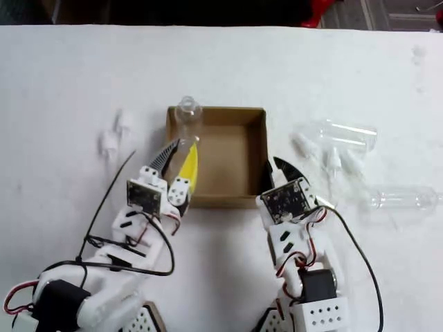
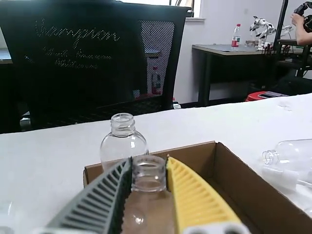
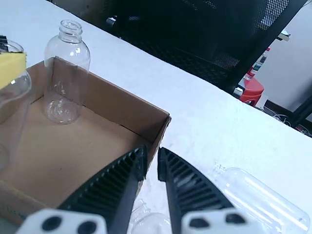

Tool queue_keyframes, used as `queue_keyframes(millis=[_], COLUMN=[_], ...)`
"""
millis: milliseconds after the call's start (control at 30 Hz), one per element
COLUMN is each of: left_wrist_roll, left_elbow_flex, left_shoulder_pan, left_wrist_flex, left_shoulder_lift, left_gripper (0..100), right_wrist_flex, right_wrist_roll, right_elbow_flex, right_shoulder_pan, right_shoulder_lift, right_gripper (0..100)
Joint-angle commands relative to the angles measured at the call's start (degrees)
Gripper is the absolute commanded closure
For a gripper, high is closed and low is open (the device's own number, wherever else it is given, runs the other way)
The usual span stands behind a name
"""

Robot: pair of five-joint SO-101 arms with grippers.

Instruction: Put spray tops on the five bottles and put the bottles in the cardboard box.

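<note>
The bottle (image 2: pixel 147 176) is clear thin plastic, open at the neck, with no spray top on it. We judge it light, slick and easy to squash at the body, so the stiffer threaded neck is the place to take hold. The left gripper (image 2: pixel 148 164) has it there, grey and yellow jaws clamped on either side of the neck, holding it over the left edge of the box (image 1: pixel 257 153).

A second bottle (image 3: pixel 65 73), also uncapped, stands upright at the box's far left corner. The right wrist view suggests its base is inside the wall, but in the left wrist view the wall's edge cuts across its lower body, so we cannot say for sure.

The right gripper (image 3: pixel 151 161) sits just beside the box's right wall near the front corner, jaws almost together and nothing between them.

From above we read the layout: spray tops (image 1: pixel 333 160) and loose bottles (image 1: pixel 344 133) lie on the table (image 1: pixel 69 69) right of the box, with more tops to its left. The left wrist view makes the grip on the neck plain
</note>
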Motion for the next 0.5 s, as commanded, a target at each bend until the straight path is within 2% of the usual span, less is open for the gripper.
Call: queue_keyframes(millis=[0,133,467], left_wrist_roll=[0.2,2.9,3.3], left_elbow_flex=[0.6,0.8,0.8], left_shoulder_pan=[-1.3,-1.4,-1.5], left_wrist_flex=[-1.6,-1.6,-2.0], left_shoulder_lift=[-0.4,-0.3,-0.5], left_gripper=[92,86,89], right_wrist_flex=[-1.5,-1.5,-1.5], right_wrist_roll=[0.7,0.7,0.7], right_elbow_flex=[0.5,0.5,0.5], right_shoulder_pan=[0.7,0.7,0.7], right_shoulder_lift=[-0.2,-0.2,-0.2], right_gripper=[97.3,97.4,97.4])
